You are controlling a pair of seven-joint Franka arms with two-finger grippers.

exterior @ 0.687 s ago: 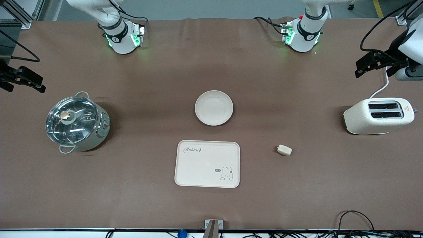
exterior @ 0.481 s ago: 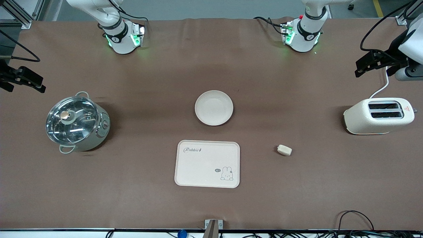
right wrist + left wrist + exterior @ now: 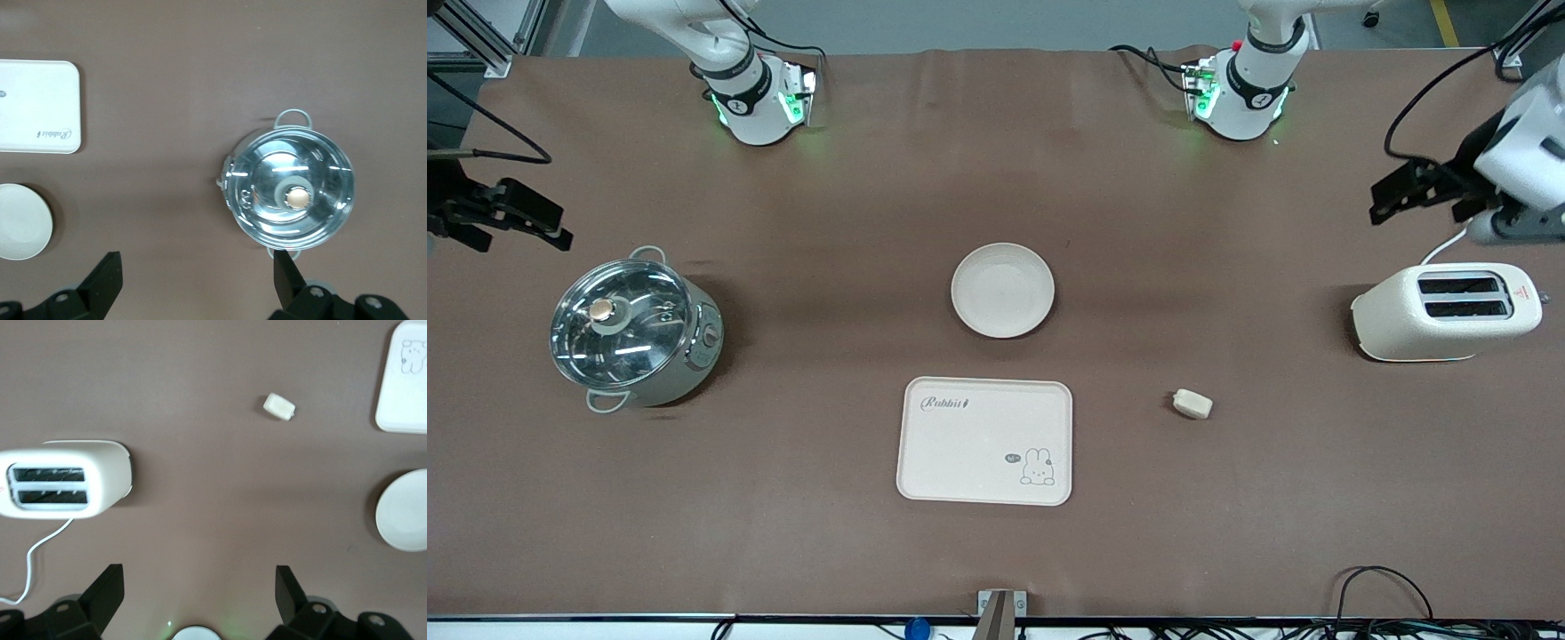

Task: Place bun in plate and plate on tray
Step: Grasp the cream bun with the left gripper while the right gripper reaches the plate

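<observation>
The bun (image 3: 1192,404) lies on the brown table, beside the tray (image 3: 984,441) toward the left arm's end. The round plate (image 3: 1002,290) sits empty, farther from the front camera than the tray. My left gripper (image 3: 1383,200) is open and empty, up over the table by the toaster. Its wrist view shows the gripper (image 3: 199,593), the bun (image 3: 279,406), the plate (image 3: 403,510) and a tray corner (image 3: 403,380). My right gripper (image 3: 560,227) is open and empty, up over the table by the pot. Its wrist view shows the gripper (image 3: 197,273), the tray (image 3: 37,107) and the plate (image 3: 23,221).
A cream toaster (image 3: 1445,311) with a white cord stands at the left arm's end; it also shows in the left wrist view (image 3: 63,480). A steel pot with a glass lid (image 3: 631,331) stands at the right arm's end, also in the right wrist view (image 3: 293,190).
Both grippers have shifted a little toward the middle of the table. The bun, plate and tray have not moved.
</observation>
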